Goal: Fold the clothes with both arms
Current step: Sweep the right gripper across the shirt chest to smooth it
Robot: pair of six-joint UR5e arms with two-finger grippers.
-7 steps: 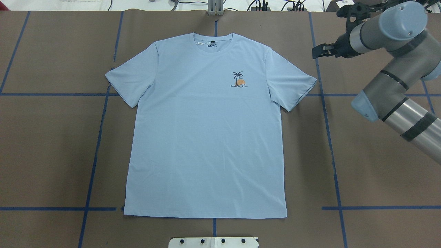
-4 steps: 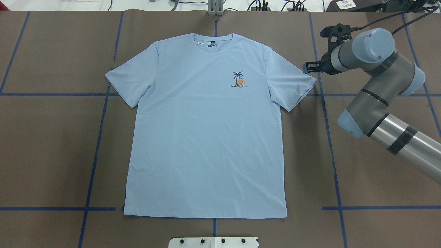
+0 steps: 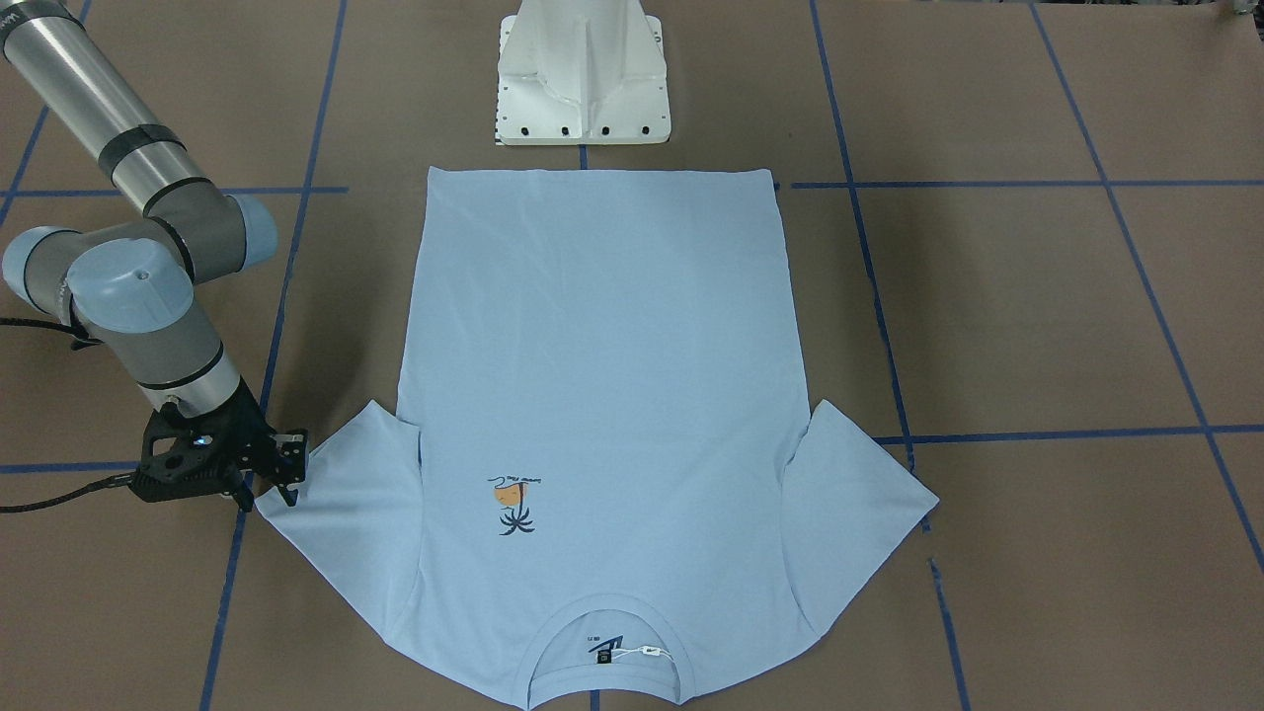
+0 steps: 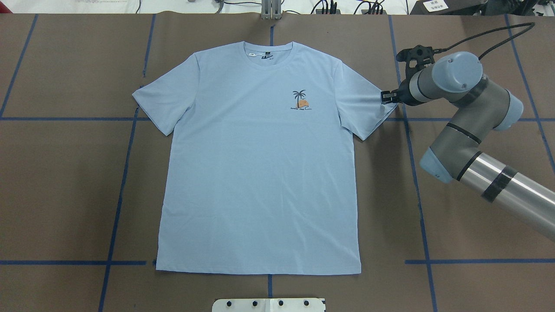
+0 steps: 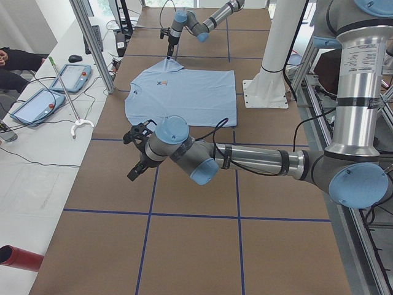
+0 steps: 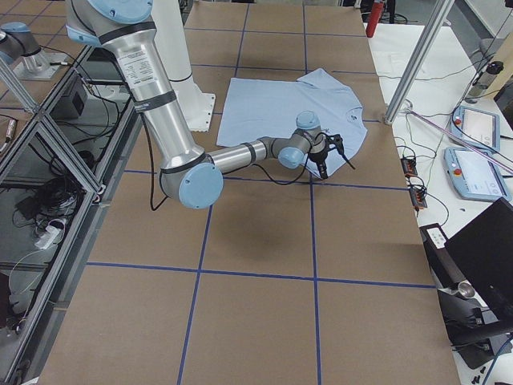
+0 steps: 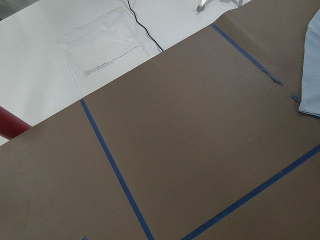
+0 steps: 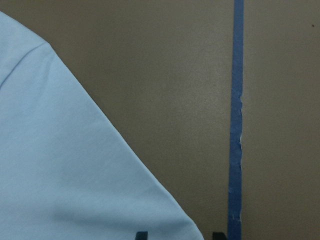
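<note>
I'm working at a table (image 4: 65, 182) covered in brown paper and gridded with blue tape lines (image 4: 117, 208); my white pedestal (image 3: 583, 69) is standing at the hem end. The T-shirt (image 4: 260, 173) is lying flat mid-table, print up, collar pointing away from me, both sleeves spread. The side views are showing the room: a white bench (image 5: 37, 184) is running along the table's far edge, carrying two tablets (image 5: 72, 76), cables and a red cylinder (image 5: 18, 257), with aluminium posts (image 6: 417, 56) standing at that edge. My right gripper (image 4: 386, 96) is hanging over the tip of the right-hand sleeve (image 4: 366, 104). The overhead is giving only that much. The right wrist camera is showing the fingertips (image 8: 141, 235) spread apart, one over the sleeve corner and the other over bare paper beside a tape line; can't tell if they're touching cloth. My left arm (image 5: 245, 158) is appearing only in the left side view, held high over bare paper, well apart from the shirt. My left gripper (image 5: 136, 167) is wide open. Its wrist camera is catching a sliver of shirt at the frame edge and a clear plastic bag (image 7: 105, 45) on the bench.
</note>
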